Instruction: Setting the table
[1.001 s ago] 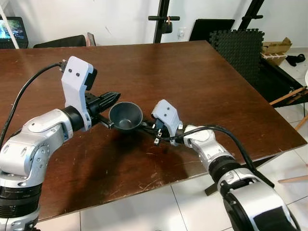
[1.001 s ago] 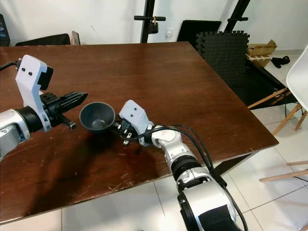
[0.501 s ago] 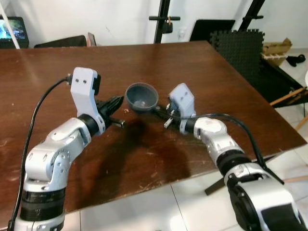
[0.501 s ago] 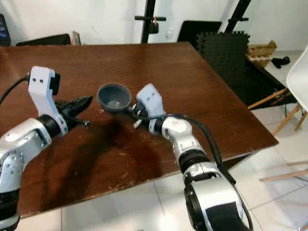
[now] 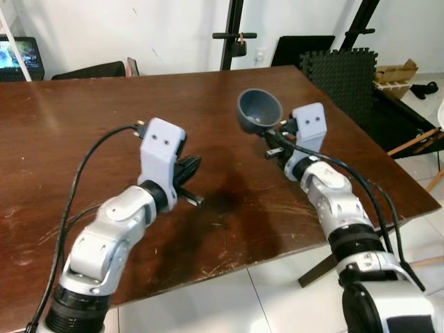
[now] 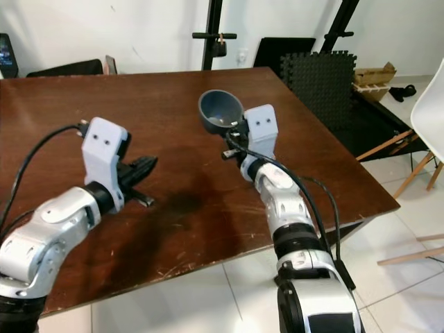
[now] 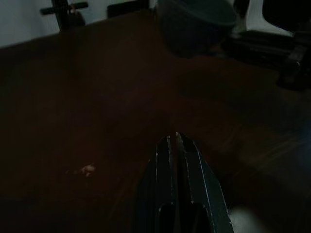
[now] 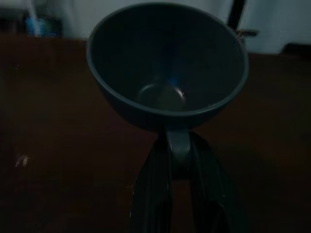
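A dark grey bowl (image 5: pixel 259 109) hangs in the air above the far right part of the brown table (image 5: pixel 104 104), tilted toward me. My right gripper (image 5: pixel 272 134) is shut on its short handle, and in the right wrist view the bowl (image 8: pixel 167 68) sits just past the pinching fingers (image 8: pixel 170 189). My left gripper (image 5: pixel 191 165) hovers low over the middle of the table, shut with nothing in it. In the left wrist view its fingers (image 7: pixel 176 160) lie pressed together, and the bowl (image 7: pixel 194 19) shows far ahead.
Black foam mats (image 5: pixel 343 69) and a cardboard box (image 5: pixel 395 73) lie on the floor past the table's right edge. A black stand (image 5: pixel 232 35) and a dark chair back (image 5: pixel 90 69) are behind the far edge. White tiled floor runs along the near edge.
My right gripper has carried the bowl up and away toward the table's far right. The left gripper has drawn back from the bowl toward the table's middle. The camera has shifted too.
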You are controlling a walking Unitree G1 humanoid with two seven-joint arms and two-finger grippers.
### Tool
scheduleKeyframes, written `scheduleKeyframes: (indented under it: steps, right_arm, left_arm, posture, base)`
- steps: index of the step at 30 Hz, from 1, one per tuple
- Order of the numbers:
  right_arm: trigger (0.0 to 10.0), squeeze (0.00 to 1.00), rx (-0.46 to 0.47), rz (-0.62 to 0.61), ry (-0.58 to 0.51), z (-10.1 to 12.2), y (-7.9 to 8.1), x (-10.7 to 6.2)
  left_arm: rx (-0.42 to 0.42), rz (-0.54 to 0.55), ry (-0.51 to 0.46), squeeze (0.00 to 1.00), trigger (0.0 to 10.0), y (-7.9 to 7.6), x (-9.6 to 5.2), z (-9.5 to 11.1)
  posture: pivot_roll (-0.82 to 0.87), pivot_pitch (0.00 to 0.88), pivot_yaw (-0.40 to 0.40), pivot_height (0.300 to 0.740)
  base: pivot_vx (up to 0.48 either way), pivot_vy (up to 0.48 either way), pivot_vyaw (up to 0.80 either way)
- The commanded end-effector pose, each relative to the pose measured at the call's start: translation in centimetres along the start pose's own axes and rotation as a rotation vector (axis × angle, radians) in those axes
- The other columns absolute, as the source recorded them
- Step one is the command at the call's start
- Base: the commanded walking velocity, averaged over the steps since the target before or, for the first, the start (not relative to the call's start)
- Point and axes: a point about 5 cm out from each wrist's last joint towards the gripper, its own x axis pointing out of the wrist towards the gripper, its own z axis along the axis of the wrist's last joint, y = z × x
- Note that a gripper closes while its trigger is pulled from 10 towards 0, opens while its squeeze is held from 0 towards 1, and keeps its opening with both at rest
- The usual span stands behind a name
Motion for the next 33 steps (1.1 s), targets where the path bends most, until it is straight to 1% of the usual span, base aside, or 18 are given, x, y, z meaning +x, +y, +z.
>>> scheduleKeyframes:
  steps: [1, 2, 5, 7, 10, 11, 14, 19, 20, 23, 25, 26, 28, 30, 31, 33]
  right_arm:
    - [10.0, 0.0, 0.018, -0.026, -0.017, 0.3, 0.0, -0.5]
    - [10.0, 0.0, 0.018, -0.026, -0.017, 0.3, 0.0, -0.5]
    - [10.0, 0.0, 0.034, -0.022, -0.031, 0.3, 0.6, -1.1]
    - [10.0, 0.0, 0.047, -0.032, -0.051, 0.6, 1.0, -1.6]
    - [10.0, 0.0, 0.056, -0.038, -0.056, 0.7, 1.3, -1.7]
    - [10.0, 0.0, 0.041, -0.037, -0.056, 0.7, 1.6, -1.8]
    - [10.0, 0.0, 0.039, -0.037, -0.051, 0.7, 1.9, -1.9]
    - [10.0, 0.0, 0.074, -0.033, -0.019, 0.4, 2.3, -2.1]
    - [10.0, 0.0, 0.118, -0.037, -0.005, 0.2, 2.4, -2.0]
    - [10.0, 0.0, 0.167, -0.022, 0.013, 0.0, 2.6, -1.9]
    - [10.0, 0.0, 0.17, -0.01, 0.024, -0.2, 2.7, -2.0]
    - [10.0, 0.0, 0.157, 0.014, 0.055, -0.8, 3.0, -2.1]
    - [10.0, 0.0, 0.133, 0.024, 0.077, -1.3, 3.0, -2.3]
    - [10.0, 0.0, 0.124, 0.033, 0.091, -1.6, 3.0, -2.5]
    - [10.0, 0.0, 0.124, 0.033, 0.091, -1.6, 3.0, -2.5]
    - [10.0, 0.0, 0.117, 0.022, 0.102, -1.6, 2.5, -2.7]
  left_arm:
    - [0.0, 0.015, 0.007, 0.0, 10.0, 0.0, 0.4, -0.4]
    - [0.0, 0.015, 0.007, 0.0, 10.0, 0.0, 0.4, -0.4]
    - [0.003, 0.051, 0.027, 0.0, 10.0, 0.3, 0.9, -0.7]
    - [0.005, 0.059, 0.02, 0.0, 10.0, 0.2, 1.4, -0.6]
    - [0.004, 0.063, 0.016, 0.0, 10.0, 0.4, 1.5, -0.5]
    - [0.004, 0.073, 0.017, 0.0, 10.0, 0.6, 1.6, -0.6]
    - [0.006, 0.079, 0.018, 0.0, 10.0, 0.8, 1.6, -0.8]
    - [-0.007, 0.103, 0.041, 0.0, 10.0, 0.8, 1.3, -1.8]
    - [-0.019, 0.123, 0.056, 0.0, 10.0, 0.7, 1.2, -2.2]
    - [-0.047, 0.146, 0.079, 0.0, 10.0, 0.5, 1.1, -2.9]
    - [-0.048, 0.145, 0.082, 0.0, 10.0, 0.3, 1.0, -3.1]
    - [-0.035, 0.148, 0.097, 0.0, 10.0, 0.0, 0.8, -3.6]
    - [-0.024, 0.151, 0.102, 0.0, 10.0, 0.0, 0.4, -3.9]
    - [-0.013, 0.169, 0.091, 0.0, 10.0, 0.1, -0.2, -4.1]
    - [-0.013, 0.169, 0.091, 0.0, 10.0, 0.1, -0.2, -4.1]
    - [-0.011, 0.185, 0.101, 0.0, 10.0, 0.3, -0.2, -4.7]
  posture:
    - [0.04, 0.137, 0.031, 0.74]
    - [0.04, 0.137, 0.031, 0.74]
    - [0.04, 0.129, 0.052, 0.74]
    - [0.04, 0.123, 0.069, 0.74]
    - [0.03, 0.122, 0.072, 0.74]
    - [0.03, 0.122, 0.073, 0.74]
    - [0.03, 0.122, 0.069, 0.74]
    - [0.02, 0.128, 0.063, 0.74]
    - [0.02, 0.129, 0.062, 0.74]
    - [0.01, 0.13, 0.063, 0.74]
    - [0.01, 0.128, 0.063, 0.74]
    - [0.0, 0.12, 0.06, 0.74]
    - [0.0, 0.116, 0.056, 0.74]
    - [0.01, 0.11, 0.044, 0.74]
    - [0.01, 0.11, 0.044, 0.74]
    - [0.01, 0.102, 0.036, 0.74]
  base:
    - [0.0, 0.0, 0.0]
    - [0.0, 0.0, 0.0]
    - [0.0, 0.0, 0.0]
    - [0.0, 0.0, 0.0]
    - [0.0, 0.0, 0.0]
    - [0.0, 0.0, 0.0]
    - [0.0, 0.0, 0.0]
    - [0.0, 0.0, 0.0]
    - [0.0, 0.0, 0.0]
    - [0.0, 0.0, 0.0]
    - [0.0, 0.0, 0.0]
    - [0.0, 0.0, 0.0]
    - [0.0, 0.0, 0.0]
    - [0.0, 0.0, 0.0]
    - [0.0, 0.0, 0.0]
    - [0.0, 0.0, 0.0]
